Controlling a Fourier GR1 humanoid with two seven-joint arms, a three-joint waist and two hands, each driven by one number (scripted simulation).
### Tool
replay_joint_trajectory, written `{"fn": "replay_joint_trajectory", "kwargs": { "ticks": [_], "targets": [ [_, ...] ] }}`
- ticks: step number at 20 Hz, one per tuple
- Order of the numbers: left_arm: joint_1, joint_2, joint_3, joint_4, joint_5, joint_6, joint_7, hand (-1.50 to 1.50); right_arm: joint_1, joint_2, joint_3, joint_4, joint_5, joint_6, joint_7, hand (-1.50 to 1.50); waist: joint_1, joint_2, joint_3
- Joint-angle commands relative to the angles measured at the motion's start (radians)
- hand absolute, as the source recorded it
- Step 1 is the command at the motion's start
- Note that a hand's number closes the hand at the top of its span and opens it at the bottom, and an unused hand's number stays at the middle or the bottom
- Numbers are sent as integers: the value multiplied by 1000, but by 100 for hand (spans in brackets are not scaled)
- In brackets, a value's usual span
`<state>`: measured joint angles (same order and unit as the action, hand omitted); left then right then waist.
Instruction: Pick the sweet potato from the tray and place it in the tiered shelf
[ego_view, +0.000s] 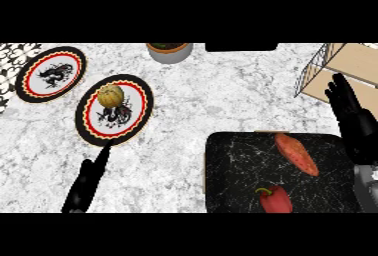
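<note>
Right robot hand (353, 122) hovers, fingers straight and spread, holding nothing; the sweet potato (297, 154) lies just to its left on the tray (229, 165), with a pepper (275, 199) nearer the robot. Stiff, tapered and by its look light, it wants grasping across its thick middle. The shelf (347, 62) stands just beyond the hand, its tiers plain to see.

Sweet potato (297, 154) sitting on the tray (235, 170)
Long, orange, lying diagonally in the black tray's far right part; the tan tiered shelf (353, 62) is just beyond.
</note>
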<state>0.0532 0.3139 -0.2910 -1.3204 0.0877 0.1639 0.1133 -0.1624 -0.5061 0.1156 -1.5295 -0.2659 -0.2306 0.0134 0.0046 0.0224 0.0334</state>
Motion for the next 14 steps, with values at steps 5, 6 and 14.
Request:
{"fn": "replay_joint_trajectory", "kwargs": {
  "ticks": [5, 6, 14],
  "targets": [
    [-69, 118, 180, -107, 69, -10, -23, 0, -94, 58, 173, -20, 0, 240, -127, 150, 46, -20, -32],
    [-107, 136, 221, -132, 94, -10, -4, 0, -124, 63, 208, -58, -11, 284, -120, 150, 57, -23, -32],
    [-6, 144, 303, -81, 170, -106, -86, 0, 155, 103, 305, -86, 381, -90, -163, -150, -8, -25, -34]
  ]
}}
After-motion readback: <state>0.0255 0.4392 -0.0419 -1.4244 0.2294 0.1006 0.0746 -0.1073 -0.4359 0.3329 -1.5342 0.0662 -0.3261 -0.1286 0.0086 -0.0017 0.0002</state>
